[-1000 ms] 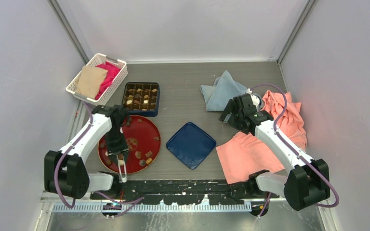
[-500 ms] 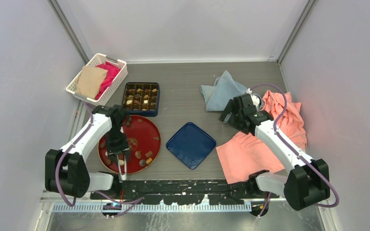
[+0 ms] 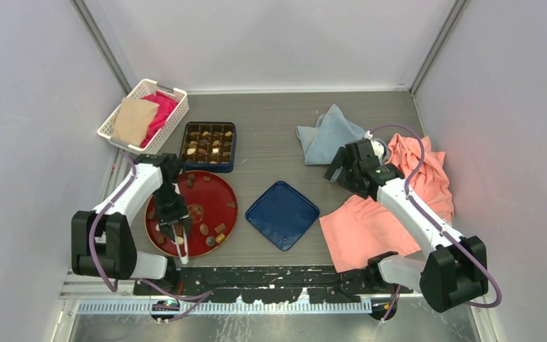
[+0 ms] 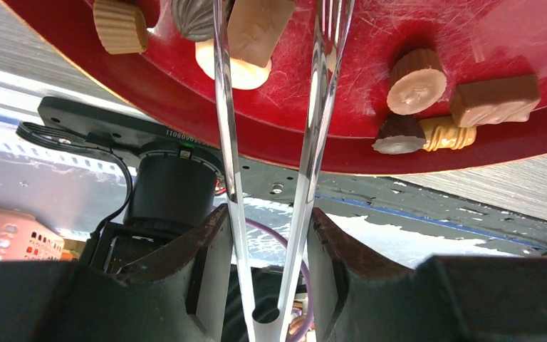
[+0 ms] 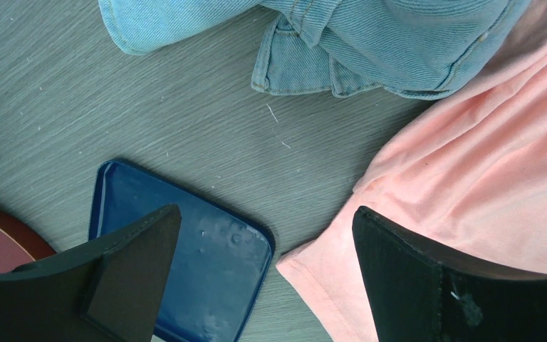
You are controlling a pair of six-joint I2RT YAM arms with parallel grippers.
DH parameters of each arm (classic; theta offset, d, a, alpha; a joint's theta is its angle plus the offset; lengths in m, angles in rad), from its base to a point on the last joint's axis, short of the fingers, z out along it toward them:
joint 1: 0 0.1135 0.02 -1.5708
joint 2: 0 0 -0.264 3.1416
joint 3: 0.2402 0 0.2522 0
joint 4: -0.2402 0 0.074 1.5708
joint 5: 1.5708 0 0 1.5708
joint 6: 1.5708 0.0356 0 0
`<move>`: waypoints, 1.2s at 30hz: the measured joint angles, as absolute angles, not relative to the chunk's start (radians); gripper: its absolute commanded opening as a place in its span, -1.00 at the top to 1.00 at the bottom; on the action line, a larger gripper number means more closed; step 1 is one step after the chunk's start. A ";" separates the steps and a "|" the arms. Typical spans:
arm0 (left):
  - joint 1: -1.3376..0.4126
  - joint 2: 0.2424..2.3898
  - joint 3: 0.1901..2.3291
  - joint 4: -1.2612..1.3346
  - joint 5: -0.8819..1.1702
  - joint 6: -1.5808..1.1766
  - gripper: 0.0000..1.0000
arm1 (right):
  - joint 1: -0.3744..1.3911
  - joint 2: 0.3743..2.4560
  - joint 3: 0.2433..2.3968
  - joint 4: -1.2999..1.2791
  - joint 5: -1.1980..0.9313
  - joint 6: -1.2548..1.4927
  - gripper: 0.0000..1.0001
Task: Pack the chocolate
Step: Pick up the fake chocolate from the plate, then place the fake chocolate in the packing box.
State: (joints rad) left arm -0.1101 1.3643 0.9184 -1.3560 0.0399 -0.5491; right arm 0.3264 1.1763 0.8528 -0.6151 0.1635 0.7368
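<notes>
Left gripper [image 4: 267,228] clenched on the metal tongs [image 4: 228,142]. A tan piece [image 4: 253,28] sits btwn the tong arms (pinched or just lying there, can't tell). Loose chocolate [image 4: 417,82]: a handful of pcs on the red plate [image 3: 228,189], mostly toward its near rim. The rest sits in the box [image 3: 209,146] just behind the plate, which looks mostly full. The lid [image 3: 282,214] lies off, right of the plate. Right gripper [image 5: 267,228] is spread wide, empty, hovering further right of the plate over bare table near the lid. Judgement: well past halfway. Left to do: the last pcs, then prob. the lid.
</notes>
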 measured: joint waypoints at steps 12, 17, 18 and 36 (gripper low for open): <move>-0.089 1.422 0.924 -1.312 0.081 -0.516 0.91 | 0.326 1.176 0.853 -0.616 0.166 0.737 -0.92; -0.089 1.433 0.964 -1.314 0.097 -0.507 1.00 | 0.326 1.176 0.853 -0.616 0.166 0.737 -0.92; -0.089 1.432 0.982 -1.317 0.100 -0.504 1.00 | 0.326 1.176 0.853 -0.616 0.166 0.737 -0.92; -0.238 1.528 1.373 -1.287 0.204 -0.354 1.00 | 0.326 1.176 0.853 -0.617 0.171 0.737 -0.91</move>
State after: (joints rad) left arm -0.2379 1.5284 1.3731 -1.2865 0.2039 -0.3538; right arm 0.3264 1.1763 0.8528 -0.6174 0.1707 0.7372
